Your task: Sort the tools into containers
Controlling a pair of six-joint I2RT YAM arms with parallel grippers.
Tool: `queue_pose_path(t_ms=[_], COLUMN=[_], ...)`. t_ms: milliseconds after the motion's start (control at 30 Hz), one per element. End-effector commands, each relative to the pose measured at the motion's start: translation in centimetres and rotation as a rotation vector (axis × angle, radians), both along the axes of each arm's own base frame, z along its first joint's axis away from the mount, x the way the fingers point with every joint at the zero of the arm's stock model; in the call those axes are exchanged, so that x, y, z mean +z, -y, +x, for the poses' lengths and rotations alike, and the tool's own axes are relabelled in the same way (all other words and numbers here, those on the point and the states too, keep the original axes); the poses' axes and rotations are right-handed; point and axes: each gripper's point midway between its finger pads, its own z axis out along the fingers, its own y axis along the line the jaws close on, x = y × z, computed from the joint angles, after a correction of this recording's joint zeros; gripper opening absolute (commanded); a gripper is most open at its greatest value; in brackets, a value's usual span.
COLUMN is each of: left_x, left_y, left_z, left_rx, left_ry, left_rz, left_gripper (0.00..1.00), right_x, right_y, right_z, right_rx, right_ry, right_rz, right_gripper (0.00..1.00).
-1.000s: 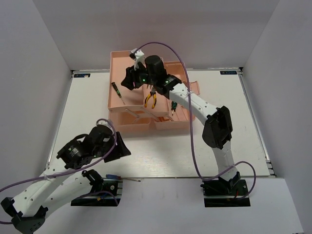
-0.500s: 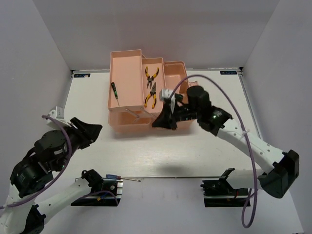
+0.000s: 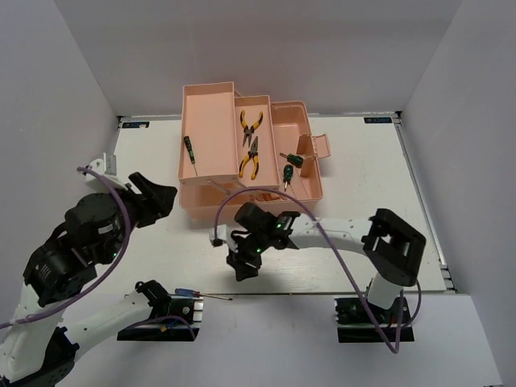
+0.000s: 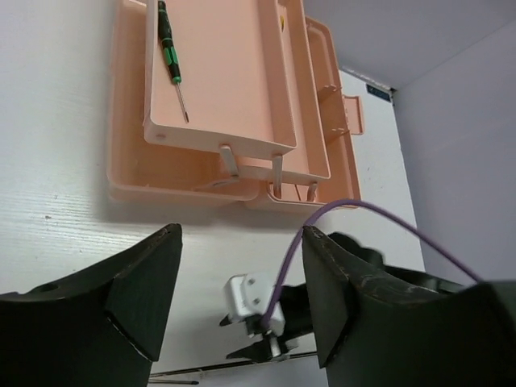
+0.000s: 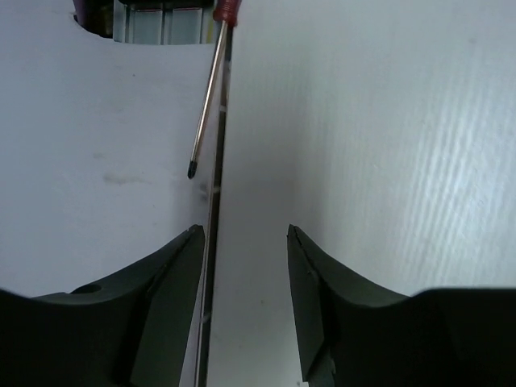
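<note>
Long screwdriver [image 5: 208,89] at the table's [image 3: 363,242] near edge, handle cut off by the top edge of the right wrist view; toolbox [image 4: 129,173] and slim screwdriver [image 4: 171,60] cropped at the top of the left wrist view; bottom compartment of the toolbox largely covered by its fold-out trays [image 4: 234,81].

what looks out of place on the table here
The long screwdriver lies at the table's near edge beside the left arm's base, the only tool outside the toolbox. The open right gripper hovers just above its tip.
</note>
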Motion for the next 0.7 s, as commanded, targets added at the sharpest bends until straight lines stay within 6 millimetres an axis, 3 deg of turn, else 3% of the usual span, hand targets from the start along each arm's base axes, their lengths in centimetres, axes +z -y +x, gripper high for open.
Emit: queue_pose_path(t_ms=[0, 67, 100, 167, 200, 233, 400, 433, 467, 667], left_x=[1.7, 1.7, 1.7, 1.7, 1.7, 2.0, 2.2, 2.2, 2.3, 1.9], left_y=[-1.3, -1.3, -1.3, -1.3, -1.3, -1.4, -1.5, -1.4, -1.5, -1.7], left_z=[-0.8, -0.9, -0.9, -0.9, -0.9, -0.9, -1.1, -1.1, -1.3, -1.6], left_rx=[0.014, 0.014, 0.014, 0.014, 0.014, 0.012, 0.012, 0.003, 0.003, 0.007], left_ry=[0.066, 0.066, 0.066, 0.066, 0.066, 0.074, 0.074, 0.073, 0.079, 0.077], left_rz=[-0.037, -0.037, -0.037, -0.037, -0.037, -0.035, -0.035, -0.037, -0.043, -0.062], left_gripper=[0.72, 0.72, 0.72, 0.76, 0.76, 0.76, 0.77, 0.77, 0.77, 0.77], right_x=[0.3, -0.1, -1.4, -1.1, -2.7, -1.8, -2.5, -3.5, -2.8, -4.1], right_y=[-3.5, -4.3, -4.5, -5.8, -5.8, -7.1, -9.4, -9.4, -10.2, -11.4], right_z=[0.1, -1.7, -1.8, -3.2, -3.1, -4.3, -4.1, -4.1, -3.7, -3.3], right_rx=[0.020, 0.062, 0.052, 0.073, 0.062, 0.085, 0.037, 0.030, 0.010, -0.050], right_ry=[0.099, 0.109, 0.119, 0.127, 0.138, 0.147, 0.184, 0.185, 0.189, 0.192], right_rz=[0.035, 0.023, -0.012, -0.005, -0.056, -0.031, -0.052, -0.083, -0.067, -0.104], right_gripper=[0.52, 0.52, 0.54, 0.56, 0.56, 0.56, 0.56, 0.56, 0.56, 0.52])
